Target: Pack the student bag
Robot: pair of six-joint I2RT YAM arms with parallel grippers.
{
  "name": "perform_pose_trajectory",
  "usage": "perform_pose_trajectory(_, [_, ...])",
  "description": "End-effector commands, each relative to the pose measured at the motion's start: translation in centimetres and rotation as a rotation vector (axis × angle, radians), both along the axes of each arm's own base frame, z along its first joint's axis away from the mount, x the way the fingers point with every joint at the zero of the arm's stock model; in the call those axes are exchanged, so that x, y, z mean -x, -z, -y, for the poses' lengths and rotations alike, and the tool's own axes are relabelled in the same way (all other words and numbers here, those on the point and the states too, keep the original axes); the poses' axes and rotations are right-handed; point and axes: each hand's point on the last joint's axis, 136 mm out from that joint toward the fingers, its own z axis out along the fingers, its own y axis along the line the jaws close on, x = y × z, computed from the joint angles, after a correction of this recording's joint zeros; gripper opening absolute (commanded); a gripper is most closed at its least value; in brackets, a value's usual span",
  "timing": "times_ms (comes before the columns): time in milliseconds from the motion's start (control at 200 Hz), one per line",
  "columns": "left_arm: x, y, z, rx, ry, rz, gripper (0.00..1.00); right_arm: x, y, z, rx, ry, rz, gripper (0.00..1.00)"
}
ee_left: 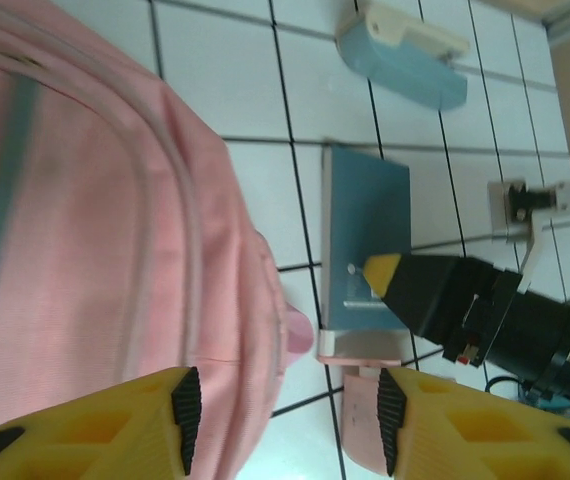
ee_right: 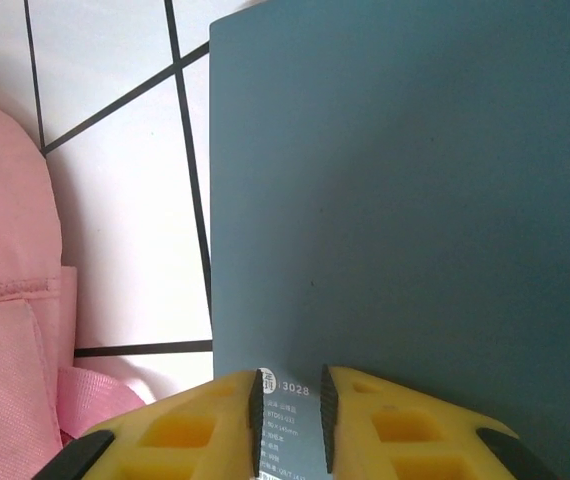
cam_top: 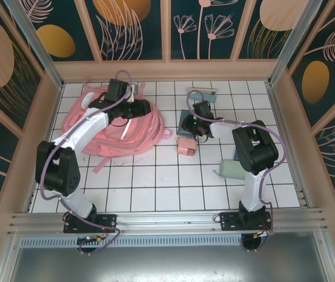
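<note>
The student bag [cam_top: 117,126], a large soft pink backpack, lies flat at the back left of the tiled table; its fabric also shows on the left of my wrist views [ee_left: 85,230] [ee_right: 5,300]. Over the bag's right edge my left gripper [cam_top: 144,108] [ee_left: 285,420] hovers open with nothing between its pads. A blue-grey notebook [cam_top: 185,124] [ee_left: 365,220] [ee_right: 405,200] lies flat right of the bag. My right gripper [cam_top: 196,122] [ee_right: 290,410] is nearly closed, a narrow gap between its pads. Its yellow tip [ee_left: 380,270] rests on the notebook's cover without gripping it.
A small pink box [cam_top: 186,145] [ee_left: 360,410] sits just in front of the notebook. A pale blue case with a cream top [cam_top: 203,94] [ee_left: 405,60] lies at the back. A pale green item [cam_top: 232,170] lies beside the right arm. Wooden walls ring the table.
</note>
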Motion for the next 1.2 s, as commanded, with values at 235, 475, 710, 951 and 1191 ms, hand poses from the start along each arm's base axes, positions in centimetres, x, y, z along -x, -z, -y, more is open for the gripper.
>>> perform_pose_trajectory(235, [1.9,2.9,6.0,0.030,0.087,-0.047,0.47,-5.4,-1.9,-1.3,0.116,-0.164,0.053,0.26])
perform_pose_trajectory(475, [2.6,3.6,6.7,0.027,0.088,-0.061,0.47,-7.5,1.2,-2.3,0.158,-0.200,0.003,0.26])
perform_pose_trajectory(710, [3.0,3.9,7.2,0.026,0.099,-0.067,0.47,-8.4,2.2,2.1,0.256,-0.067,-0.020,0.27])
perform_pose_trajectory(951, [3.1,4.9,9.1,0.009,0.128,-0.085,0.47,-8.0,1.6,9.4,0.243,0.164,-0.049,0.28])
perform_pose_trajectory(1191, [2.9,6.6,12.3,0.017,0.172,-0.124,0.43,-6.5,-1.7,12.1,0.135,0.227,-0.003,0.29])
